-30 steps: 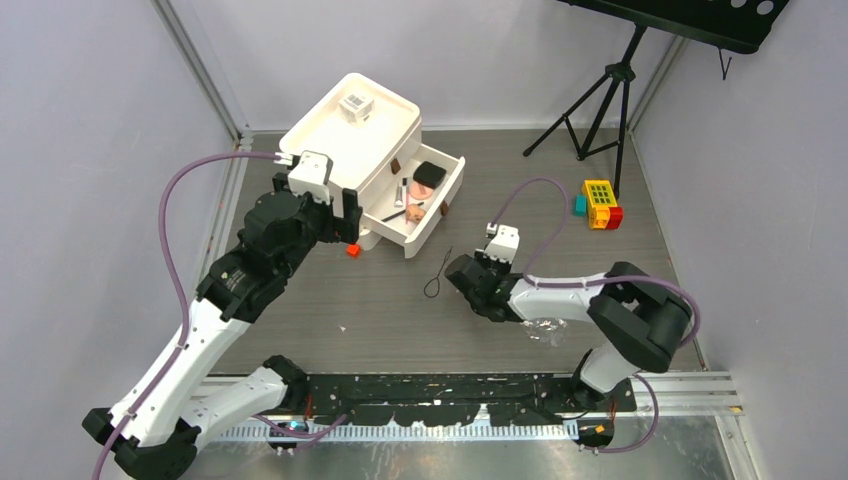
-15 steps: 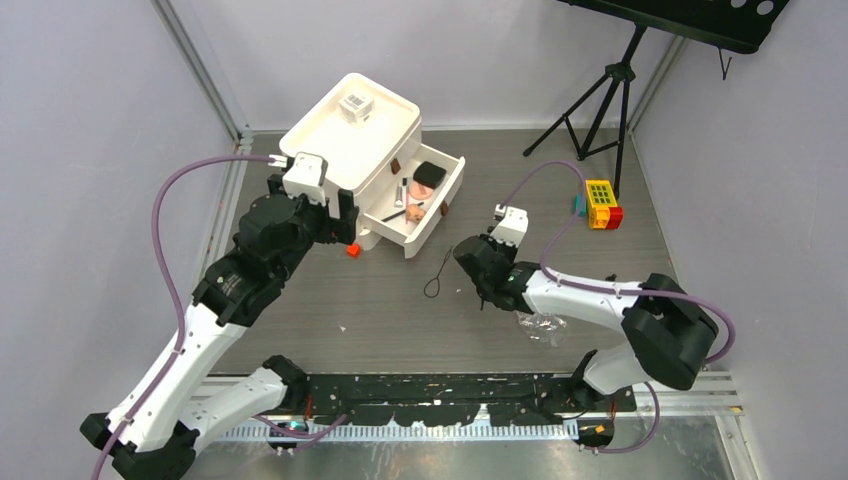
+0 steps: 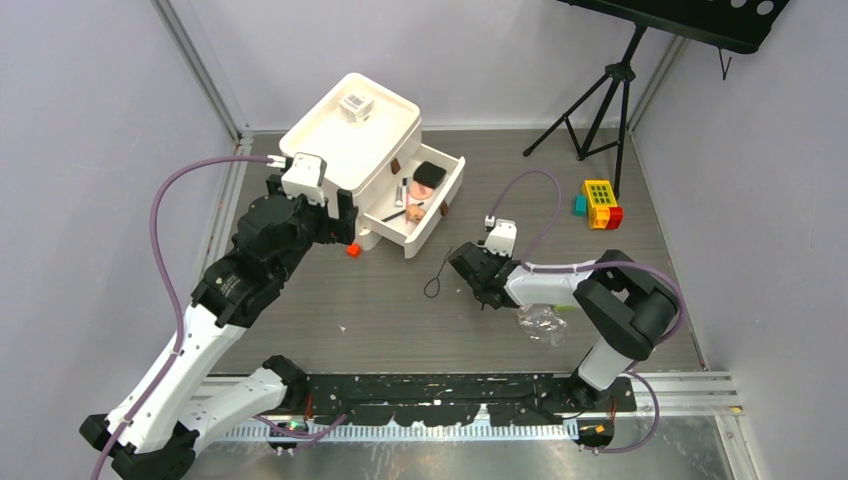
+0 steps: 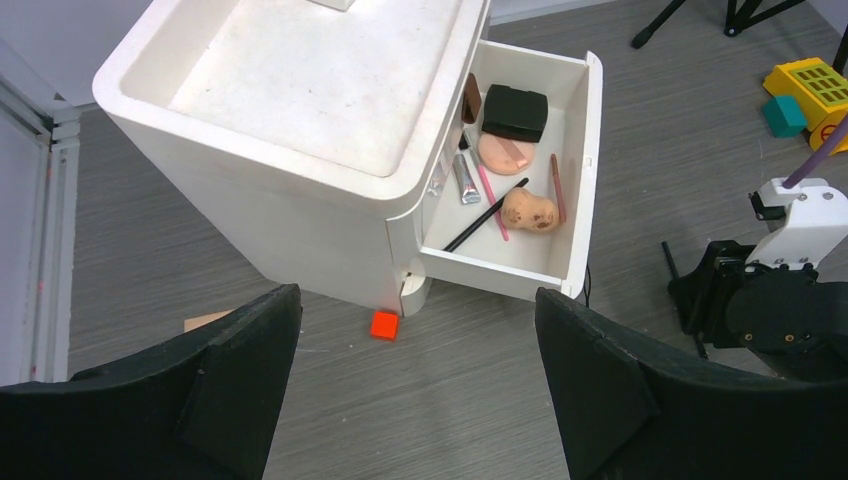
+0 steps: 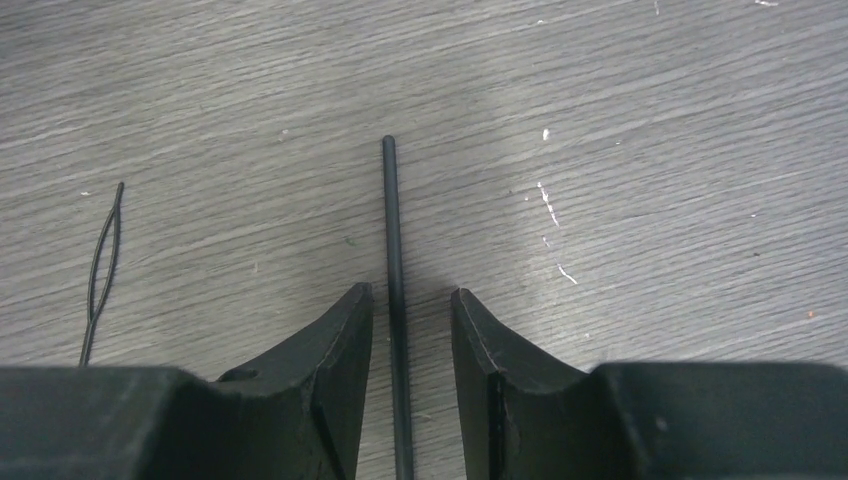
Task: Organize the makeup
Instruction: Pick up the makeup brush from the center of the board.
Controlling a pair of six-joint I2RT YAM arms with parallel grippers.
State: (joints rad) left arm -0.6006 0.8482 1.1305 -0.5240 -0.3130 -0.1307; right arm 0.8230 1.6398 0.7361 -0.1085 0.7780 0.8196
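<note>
Bare tabletop around pencil; wire loop nearby

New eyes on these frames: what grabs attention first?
The white organizer at the far left of the table, its drawer pulled open with a black compact and peach sponge inside. Next, the right gripper low over the table, open fingers either side of a thin black pencil. Bright toy blocks sit far right.

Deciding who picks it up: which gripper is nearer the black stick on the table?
Right. The right gripper straddles the black stick, one jaw on each side. The left gripper hovers open by the white organizer, well away from the stick.
</note>
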